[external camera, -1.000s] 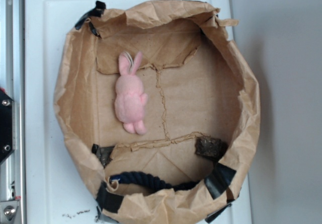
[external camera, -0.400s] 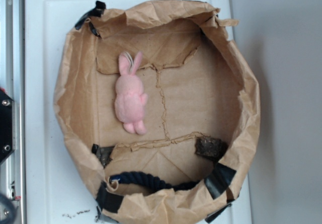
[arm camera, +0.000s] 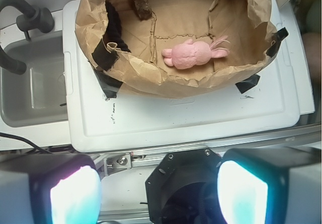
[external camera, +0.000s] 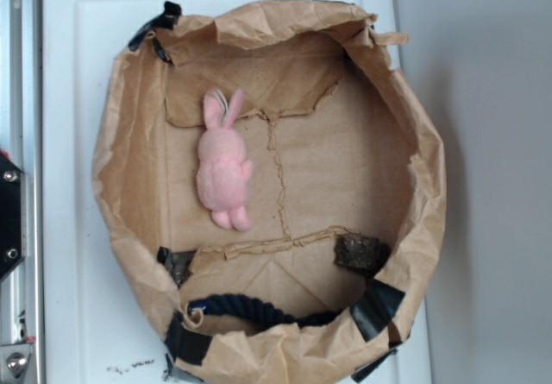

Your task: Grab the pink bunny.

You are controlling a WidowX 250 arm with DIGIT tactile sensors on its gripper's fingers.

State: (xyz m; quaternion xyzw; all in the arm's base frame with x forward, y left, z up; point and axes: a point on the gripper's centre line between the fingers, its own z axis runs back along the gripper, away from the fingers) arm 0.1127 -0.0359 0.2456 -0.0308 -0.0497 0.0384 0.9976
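Nothing is done yet: the pink bunny (external camera: 223,173) lies untouched in the paper bag (external camera: 129,142), well apart from the gripper (arm camera: 156,194), whose jaws stand spread wide

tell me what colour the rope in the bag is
Dark navy, nearly black. The rope lies along the bag's lower inner edge, clearest in the exterior view.
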